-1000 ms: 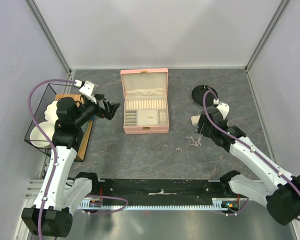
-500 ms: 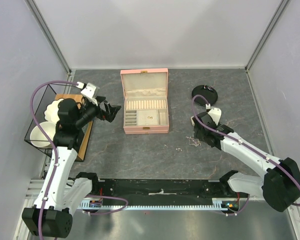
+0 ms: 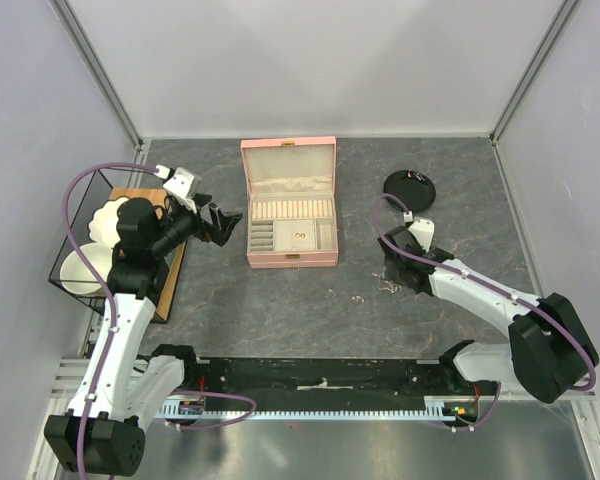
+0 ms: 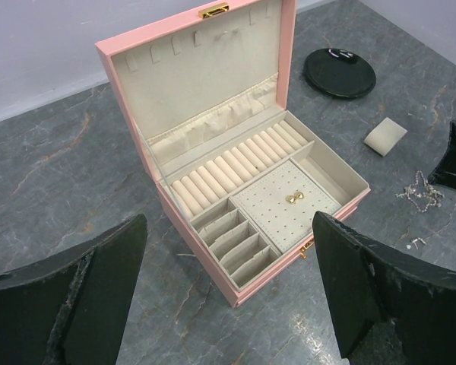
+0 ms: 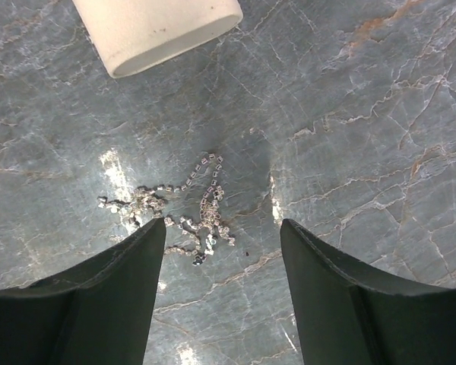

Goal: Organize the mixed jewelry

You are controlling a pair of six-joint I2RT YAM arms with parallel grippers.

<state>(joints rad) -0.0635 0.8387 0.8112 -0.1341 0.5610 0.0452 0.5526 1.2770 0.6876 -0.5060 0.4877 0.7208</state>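
A robotics lab test cell: plain grey walls and aluminium posts enclose a stone-patterned tabletop, cabled mounting rail at bottom.

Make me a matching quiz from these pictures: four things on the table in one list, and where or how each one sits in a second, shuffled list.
Things:
1. pink box
2. black disc
3. beige pad
4. tangled chain

Places or states:
A. just ahead of the open fingers of the right gripper
B. farthest back on the right side
C. lid raised, compartments showing
D. lying between the disc and the chain

Pairs: 1-C, 2-B, 3-D, 4-A
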